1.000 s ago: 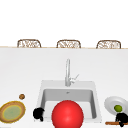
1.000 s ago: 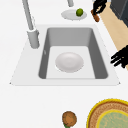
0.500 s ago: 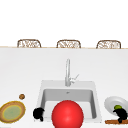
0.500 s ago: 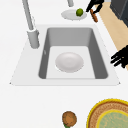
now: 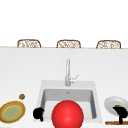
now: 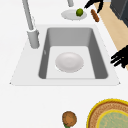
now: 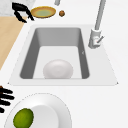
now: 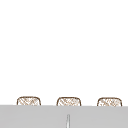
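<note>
My right hand (image 5: 121, 114) hovers open at the front edge of a white plate (image 5: 110, 102), its fingers spread just short of a green lime (image 5: 119, 107) that lies on the plate. In the left side view the right hand (image 6: 93, 3) sits beside the lime (image 6: 79, 11). From the right side, its straight fingers (image 7: 5, 96) show next to the plate (image 7: 50, 110). My left hand (image 5: 38, 114) hangs open at the sink's front left corner, also seen as a hand (image 6: 120, 57) off the sink's front rim.
A white bowl (image 6: 69, 62) lies in the sink (image 5: 42, 86) under the faucet (image 5: 67, 72). A red ball (image 5: 67, 115) covers the sink's front. A yellow-rimmed plate (image 5: 12, 112) and a small brown round thing (image 5: 22, 96) sit left. A brown sausage-shaped thing (image 6: 95, 15) lies by the white plate.
My right hand has edged slightly left, closer to the lime on the plate. The left hand has stayed where it was.
</note>
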### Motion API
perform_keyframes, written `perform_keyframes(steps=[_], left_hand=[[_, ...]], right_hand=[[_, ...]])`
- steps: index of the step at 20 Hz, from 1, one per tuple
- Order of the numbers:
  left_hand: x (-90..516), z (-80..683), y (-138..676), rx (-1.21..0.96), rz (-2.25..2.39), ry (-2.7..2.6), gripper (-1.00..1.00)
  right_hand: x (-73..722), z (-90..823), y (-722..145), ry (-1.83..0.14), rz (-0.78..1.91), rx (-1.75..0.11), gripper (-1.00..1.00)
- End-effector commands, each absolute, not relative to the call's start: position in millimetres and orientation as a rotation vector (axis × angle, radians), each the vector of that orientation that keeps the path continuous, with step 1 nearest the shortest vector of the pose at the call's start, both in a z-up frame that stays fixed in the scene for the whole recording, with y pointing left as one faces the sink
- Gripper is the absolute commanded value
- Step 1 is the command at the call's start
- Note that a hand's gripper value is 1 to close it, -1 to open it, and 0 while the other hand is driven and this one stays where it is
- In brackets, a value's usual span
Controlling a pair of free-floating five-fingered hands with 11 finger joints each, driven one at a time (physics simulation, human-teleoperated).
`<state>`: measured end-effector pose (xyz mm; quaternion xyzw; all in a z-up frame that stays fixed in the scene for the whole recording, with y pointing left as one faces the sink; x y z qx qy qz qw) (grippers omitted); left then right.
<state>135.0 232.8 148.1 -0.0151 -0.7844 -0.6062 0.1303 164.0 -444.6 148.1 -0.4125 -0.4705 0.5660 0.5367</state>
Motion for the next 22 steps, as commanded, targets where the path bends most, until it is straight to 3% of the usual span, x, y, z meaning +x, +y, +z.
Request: perform_keyframes(steps=[1, 6, 14, 22], left_hand=[[135.0, 148.1, 232.8, -0.044, -1.761, -2.279, 0.0], [135.0, 148.1, 232.8, -0.044, -1.761, -2.279, 0.0], [135.0, 148.1, 232.8, -0.044, -1.761, -2.279, 0.0], [135.0, 148.1, 232.8, -0.044, -1.761, -2.279, 0.0]], right_hand=[[158.3, 148.1, -439.7, -1.019, 1.421, -0.899, -1.0], [159.3, 135.8, -441.2, -1.072, 1.374, -0.939, -1.0], [114.3, 134.4, -442.6, -0.871, 1.476, -0.803, -1.0], [133.6, 125.4, -438.7, -0.683, 1.53, -0.599, -1.0]])
